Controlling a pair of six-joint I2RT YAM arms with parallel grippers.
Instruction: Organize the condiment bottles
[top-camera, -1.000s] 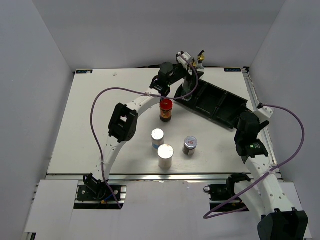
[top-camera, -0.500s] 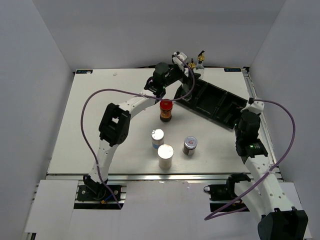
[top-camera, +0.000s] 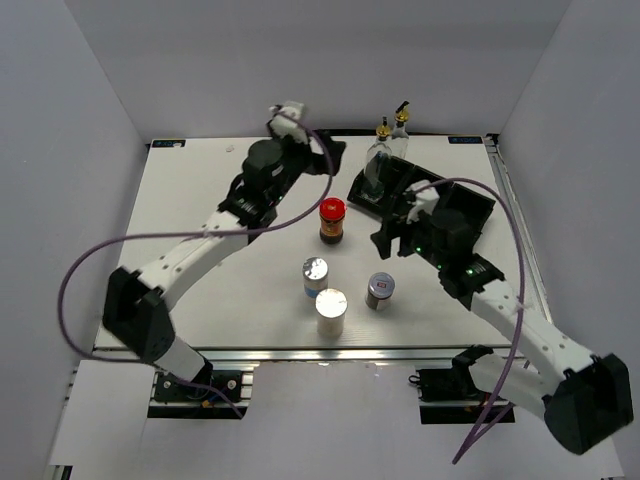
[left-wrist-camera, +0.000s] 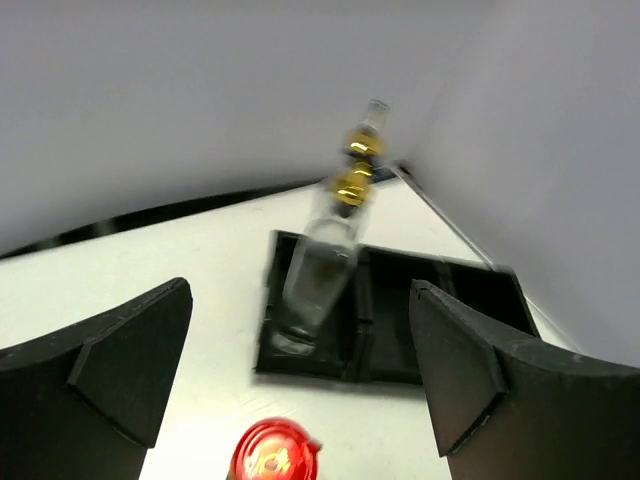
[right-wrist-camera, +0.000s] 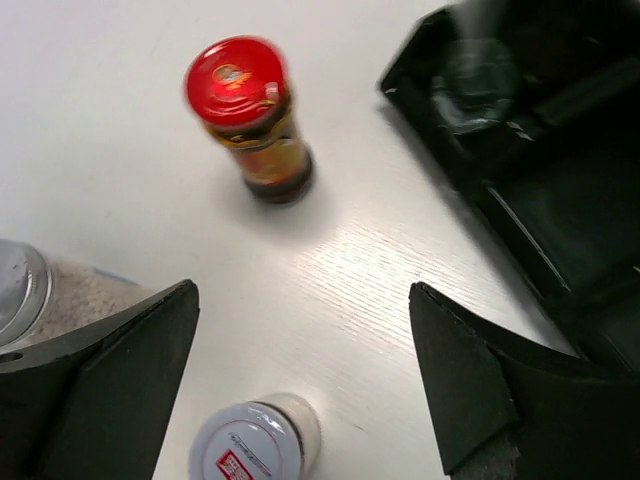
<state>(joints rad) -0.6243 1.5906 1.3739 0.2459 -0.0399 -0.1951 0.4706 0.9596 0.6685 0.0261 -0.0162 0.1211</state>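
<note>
**Both claws wide and empty, one cruet in the tray**

At the top centre of the overhead view, the left gripper (left-wrist-camera: 300, 300) hangs above the table with its jaws spread wide and nothing between them. Its wrist camera looks down on a clear glass cruet (left-wrist-camera: 312, 275) with a gold pour spout. The cruet stands upright in the end compartment of the long black tray (left-wrist-camera: 440, 300). A second cruet (top-camera: 401, 120) shows its gold top just behind the first. I cannot tell whether it stands in the tray or on the table beyond it.

The right gripper (right-wrist-camera: 302, 300) sits right of centre, well above the white table (top-camera: 200, 230) beside the tray. Its jaws are just as far apart and hold nothing.

In the upper left of its camera view, the red-lidded jar (right-wrist-camera: 245, 110) stands upright on the table, near the tray's end but apart from it. The silver-lidded jar (right-wrist-camera: 250, 445) is at the bottom edge of that view.

In the overhead view, two white-topped shakers stand at the lower centre, left of the silver-lidded jar. The upper shaker (top-camera: 315, 275) and the lower shaker (top-camera: 331, 310) are close together.
</note>
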